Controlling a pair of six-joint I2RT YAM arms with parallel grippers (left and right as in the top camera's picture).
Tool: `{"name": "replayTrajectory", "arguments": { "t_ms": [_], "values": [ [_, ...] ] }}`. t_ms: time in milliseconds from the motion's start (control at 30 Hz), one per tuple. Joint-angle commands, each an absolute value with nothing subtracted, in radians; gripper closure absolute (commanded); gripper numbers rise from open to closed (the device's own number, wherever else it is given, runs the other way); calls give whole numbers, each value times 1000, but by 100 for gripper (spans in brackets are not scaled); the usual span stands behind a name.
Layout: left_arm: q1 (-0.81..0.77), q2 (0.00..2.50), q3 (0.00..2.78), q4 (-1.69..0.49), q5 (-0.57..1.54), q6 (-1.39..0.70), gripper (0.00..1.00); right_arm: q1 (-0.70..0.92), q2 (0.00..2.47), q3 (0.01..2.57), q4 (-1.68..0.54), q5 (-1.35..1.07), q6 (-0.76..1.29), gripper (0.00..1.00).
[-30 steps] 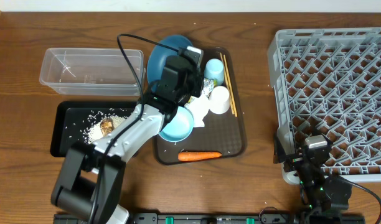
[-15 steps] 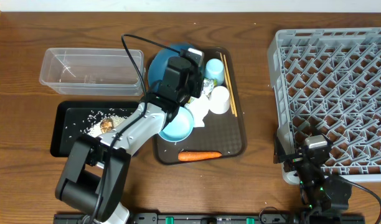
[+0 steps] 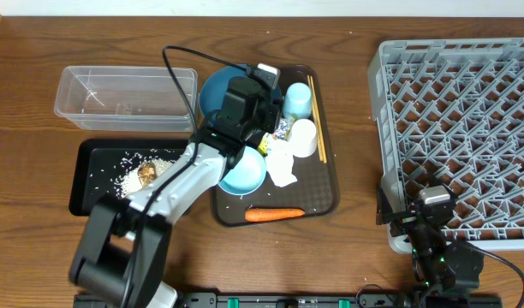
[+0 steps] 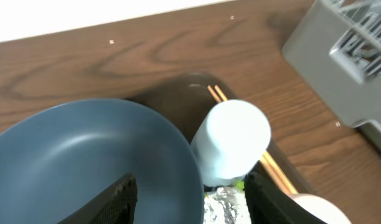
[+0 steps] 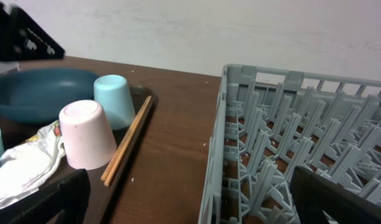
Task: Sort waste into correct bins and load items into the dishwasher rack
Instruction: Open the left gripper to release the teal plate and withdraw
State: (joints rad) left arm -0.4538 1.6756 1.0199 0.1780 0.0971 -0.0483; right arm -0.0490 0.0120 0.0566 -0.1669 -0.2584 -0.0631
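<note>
The brown wooden table (image 3: 348, 34) carried a dark brown serving tray (image 3: 318, 192), where the left gripper (image 4: 190, 190) hovered, fingers parted and empty, above the large dark blue bowl (image 4: 84, 155) and the silver and yellow-green wrapper (image 3: 282, 128), probably just after a release. A second earlier those fingers were shut and the crumpled white napkin (image 3: 283, 168) lay higher, covering the wrapper. The right gripper (image 5: 197, 196) waited wide open beside the light grey lattice dishwasher rack (image 3: 467, 111).

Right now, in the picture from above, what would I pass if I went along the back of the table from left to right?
clear tub → dark blue bowl → light blue cup → chopsticks → dishwasher rack
</note>
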Motion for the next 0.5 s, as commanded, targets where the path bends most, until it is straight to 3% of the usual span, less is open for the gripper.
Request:
{"name": "replayTrajectory", "arguments": {
  "t_ms": [0,133,333,467],
  "values": [
    [-455,1581,1036,135,86,-49,44,-53,9,53,-168,-263,-76,1],
    [-456,1487,1036,18,127,-65,43,-53,9,53,-168,-263,-76,1],
    [-456,1327,1036,-214,335,-65,15,-53,9,53,-168,-263,-76,1],
    [-456,1261,1036,-329,515,-104,5,-53,9,53,-168,-263,-76,1]
  ]
}}
